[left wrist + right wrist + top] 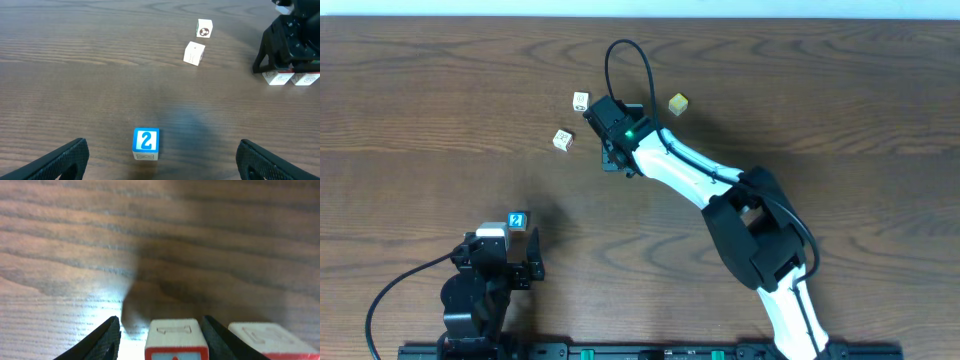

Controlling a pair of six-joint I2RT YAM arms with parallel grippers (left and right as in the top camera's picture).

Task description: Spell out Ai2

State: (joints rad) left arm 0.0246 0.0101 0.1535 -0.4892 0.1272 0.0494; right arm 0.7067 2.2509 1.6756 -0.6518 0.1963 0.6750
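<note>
Wooden counter seen from above and from both wrists. Near my base, the left end effector is spread wide and grips nothing. The blue "2" cube sits on the counter just ahead of and below its fingers, touching neither, with the digit face up.

Well apart from it, farther out, my right end effector is down at the counter with its jaws parted around a red-edged cube. There is a clear gap on one side, so it is not clamped. A second red-edged cube stands just beside the first, outside the fingers. I cannot read a letter on either.

Two whitish cubes lie near each other to the left of that end effector, and a yellow cube lies to its right
</note>
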